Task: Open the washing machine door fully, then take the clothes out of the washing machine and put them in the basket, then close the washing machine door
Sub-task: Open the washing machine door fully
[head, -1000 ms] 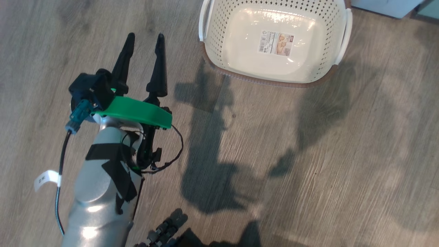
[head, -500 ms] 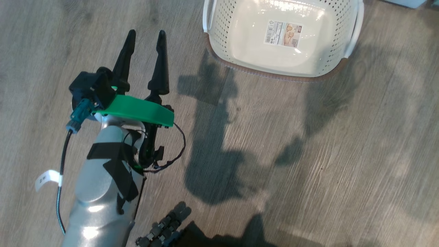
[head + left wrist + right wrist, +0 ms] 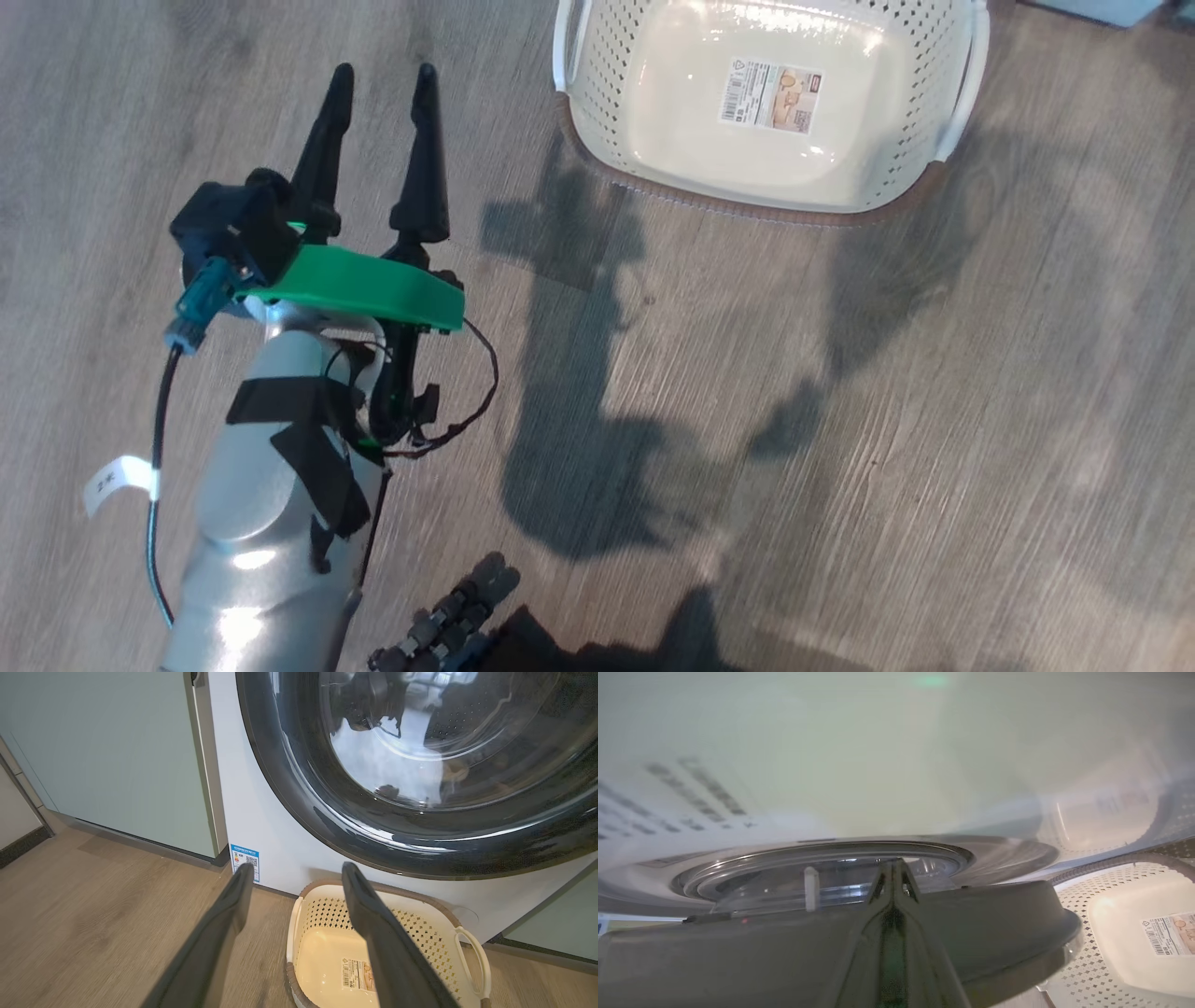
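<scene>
Right gripper (image 3: pixel 894 865) clenched, nothing in it; tips lie over door (image 3: pixel 994 914) ring edge, pointing at its glass bowl (image 3: pixel 784 882); contact unclear. Left gripper (image 3: pixel 383 75) released, hovering over floor (image 3: pixel 934 420), left of basket (image 3: pixel 597 93), apart from it. Door's black ring stands off washer (image 3: pixel 261 826) front; how far it's swung I can't tell. Basket on floor just below door, near washer front, label (image 3: pixel 770 93) on its bottom. Blue sticker (image 3: pixel 244 857) at washer's lower corner, green cabinet (image 3: pixel 107 756) beside washer.
</scene>
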Robot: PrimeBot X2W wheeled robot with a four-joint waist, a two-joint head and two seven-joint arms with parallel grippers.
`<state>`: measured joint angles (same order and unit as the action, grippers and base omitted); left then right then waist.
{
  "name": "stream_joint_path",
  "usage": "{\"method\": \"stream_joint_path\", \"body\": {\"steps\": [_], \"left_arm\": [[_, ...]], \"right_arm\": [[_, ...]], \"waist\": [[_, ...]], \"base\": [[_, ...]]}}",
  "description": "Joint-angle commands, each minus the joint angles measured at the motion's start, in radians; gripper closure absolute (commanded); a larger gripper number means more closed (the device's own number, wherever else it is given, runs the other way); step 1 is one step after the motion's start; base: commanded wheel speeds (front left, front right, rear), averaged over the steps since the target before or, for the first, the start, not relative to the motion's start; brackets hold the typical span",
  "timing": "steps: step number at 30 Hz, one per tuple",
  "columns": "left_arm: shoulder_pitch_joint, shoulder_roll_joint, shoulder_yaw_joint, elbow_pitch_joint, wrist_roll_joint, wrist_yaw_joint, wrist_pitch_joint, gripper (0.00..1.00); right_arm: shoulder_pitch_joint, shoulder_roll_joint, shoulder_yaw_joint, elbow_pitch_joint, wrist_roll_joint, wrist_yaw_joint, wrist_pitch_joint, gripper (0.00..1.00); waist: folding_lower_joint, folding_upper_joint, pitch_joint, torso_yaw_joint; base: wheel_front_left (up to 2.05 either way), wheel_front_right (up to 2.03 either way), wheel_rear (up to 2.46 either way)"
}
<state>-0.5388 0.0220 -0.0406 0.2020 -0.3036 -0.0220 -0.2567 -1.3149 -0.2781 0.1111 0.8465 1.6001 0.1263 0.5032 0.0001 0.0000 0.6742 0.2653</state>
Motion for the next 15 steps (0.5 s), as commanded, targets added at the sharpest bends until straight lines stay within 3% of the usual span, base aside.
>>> {"method": "stream_joint_path", "body": {"steps": [1,15], "left_arm": [[-0.001,0.028,0.034,-0.029,0.003,0.003,-0.005,0.0],[0.023,0.028,0.055,-0.006,0.025,-0.012,-0.005,0.0]], "right_arm": [[0.0,0.039,0.021,-0.045,-0.003,0.004,0.024,1.0],[0.128,0.055,0.092,-0.053,-0.029,0.004,0.14,1.0]], "waist": [[-0.0001,0.0,-0.004,-0.002],[-0.0001,0.0,-0.088,-0.02]], "base": [[0.0,0.0,0.0],[0.0,0.0,0.0]]}}
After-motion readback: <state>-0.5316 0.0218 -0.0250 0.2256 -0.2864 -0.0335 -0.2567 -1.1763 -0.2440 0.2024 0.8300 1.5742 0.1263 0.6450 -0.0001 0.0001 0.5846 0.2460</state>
